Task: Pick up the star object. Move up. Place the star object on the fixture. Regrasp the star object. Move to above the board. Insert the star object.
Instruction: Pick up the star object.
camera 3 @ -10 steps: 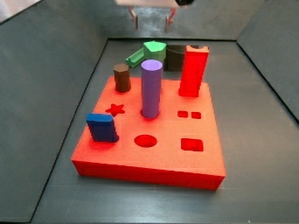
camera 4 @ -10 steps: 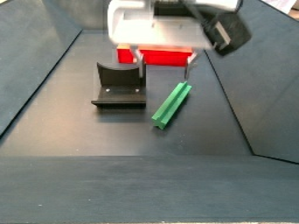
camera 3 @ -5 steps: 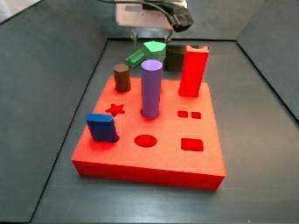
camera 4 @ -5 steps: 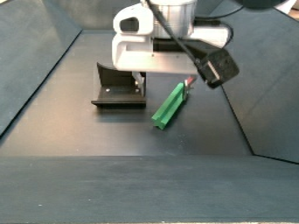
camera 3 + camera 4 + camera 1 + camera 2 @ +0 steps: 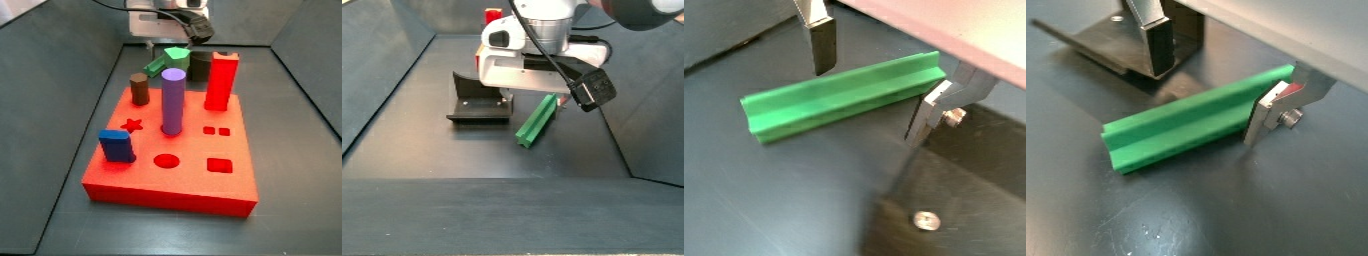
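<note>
The star object [image 5: 532, 124] is a long green rod lying flat on the dark floor, just right of the fixture [image 5: 476, 100]. It shows in both wrist views [image 5: 844, 97] [image 5: 1193, 120]. My gripper [image 5: 532, 98] is low over the rod's far half and is open. In both wrist views the gripper [image 5: 875, 80] [image 5: 1211, 80] has one finger on each side of the rod. One finger [image 5: 1267, 115] is right against the rod's edge; the other finger [image 5: 1156, 40] stands apart from it. The red board [image 5: 174, 160] fills a side view; the rod shows behind it.
On the board stand a purple cylinder [image 5: 174, 100], a tall red pillar [image 5: 222, 80], a brown short cylinder [image 5: 139, 88], a blue block [image 5: 116, 145] and a bright-green piece [image 5: 175, 55]. The fixture [image 5: 1120, 45] is close beside one finger. Sloped grey walls enclose the floor.
My gripper has come down from well above the floor to the rod, and its open fingers now straddle it. The rod and the fixture have not moved.
</note>
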